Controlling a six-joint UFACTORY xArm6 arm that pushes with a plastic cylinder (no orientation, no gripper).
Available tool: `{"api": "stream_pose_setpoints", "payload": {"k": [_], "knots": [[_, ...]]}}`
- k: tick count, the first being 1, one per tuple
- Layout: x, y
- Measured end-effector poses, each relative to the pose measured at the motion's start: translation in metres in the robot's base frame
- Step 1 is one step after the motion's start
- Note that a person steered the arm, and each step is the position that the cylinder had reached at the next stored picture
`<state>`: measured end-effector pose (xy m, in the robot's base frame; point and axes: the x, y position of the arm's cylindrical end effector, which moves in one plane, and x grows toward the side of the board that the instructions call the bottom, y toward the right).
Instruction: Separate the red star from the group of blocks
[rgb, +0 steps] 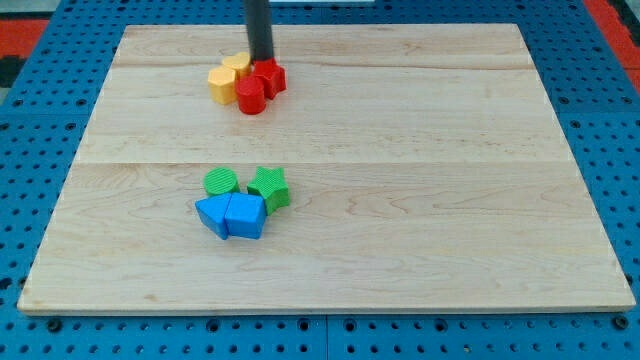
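A pale wooden board (420, 200) of joined planks fills the view. Blue perforated panel (40, 150) surrounds it. Light is even.

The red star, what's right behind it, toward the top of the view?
My tip stands right behind the red star, beside the yellow blocks. The star covers the tip of the rod, so contact can't be confirmed.
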<state>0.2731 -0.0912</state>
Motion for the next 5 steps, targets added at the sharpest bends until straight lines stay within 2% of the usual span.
{"api": "stream_pose_setpoints", "payload": {"k": [2,3,4,5], "knots": [[0.03,-0.01],[0.069,-0.032],[0.063,-0.037],[0.039,0.022]]}}
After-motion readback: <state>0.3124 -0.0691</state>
